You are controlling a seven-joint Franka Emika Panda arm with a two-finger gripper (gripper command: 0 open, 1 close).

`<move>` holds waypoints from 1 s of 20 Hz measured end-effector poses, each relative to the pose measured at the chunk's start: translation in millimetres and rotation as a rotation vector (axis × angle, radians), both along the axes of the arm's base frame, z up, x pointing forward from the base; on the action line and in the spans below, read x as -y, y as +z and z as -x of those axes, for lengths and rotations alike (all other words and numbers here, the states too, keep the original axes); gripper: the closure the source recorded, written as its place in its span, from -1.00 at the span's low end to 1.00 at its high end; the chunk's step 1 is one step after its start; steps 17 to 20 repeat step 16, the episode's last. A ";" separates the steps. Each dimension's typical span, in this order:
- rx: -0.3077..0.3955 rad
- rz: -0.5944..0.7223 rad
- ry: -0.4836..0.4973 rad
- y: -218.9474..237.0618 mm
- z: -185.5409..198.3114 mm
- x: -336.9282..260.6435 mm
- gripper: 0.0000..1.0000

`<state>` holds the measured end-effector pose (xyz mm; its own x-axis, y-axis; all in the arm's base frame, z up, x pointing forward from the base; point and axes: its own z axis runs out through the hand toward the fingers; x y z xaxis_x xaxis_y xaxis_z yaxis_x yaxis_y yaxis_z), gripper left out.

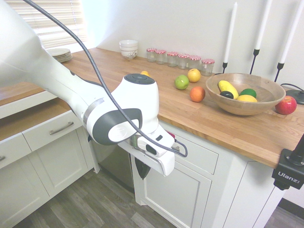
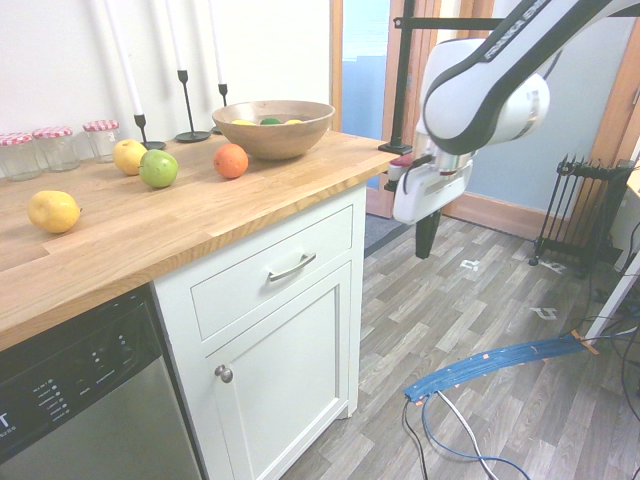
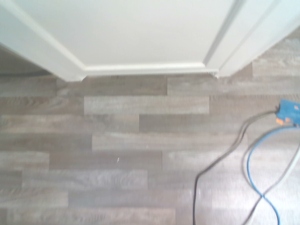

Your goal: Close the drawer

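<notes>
The drawer [image 2: 270, 270] sits flush under the countertop edge, front level with its frame. At its 3 o'clock the gripper [image 2: 427, 240] hangs over open floor, well clear, fingers pressed together, empty. The cabinet door [image 2: 285, 385] is below; the fruit bowl [image 2: 273, 127] sits at 12 o'clock.

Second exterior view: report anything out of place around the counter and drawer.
Nothing stands out. The drawer front sits level and looks flush with the cabinet. Nothing is spilled on the counter, and the orange rests whole beside the upright bowl.
</notes>
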<state>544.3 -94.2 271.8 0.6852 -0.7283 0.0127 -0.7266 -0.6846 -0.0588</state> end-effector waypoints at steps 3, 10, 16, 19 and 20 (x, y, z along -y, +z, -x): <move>0.001 -0.002 0.012 20.0 45.7 0.3 1.00; 0.012 -0.009 0.032 27.2 138.4 -22.0 -1.00; 0.015 -0.003 0.038 26.4 145.7 -26.4 -1.00; 0.015 -0.003 0.038 26.4 145.7 -26.4 -1.00; 0.015 -0.003 0.038 26.4 145.7 -26.4 -1.00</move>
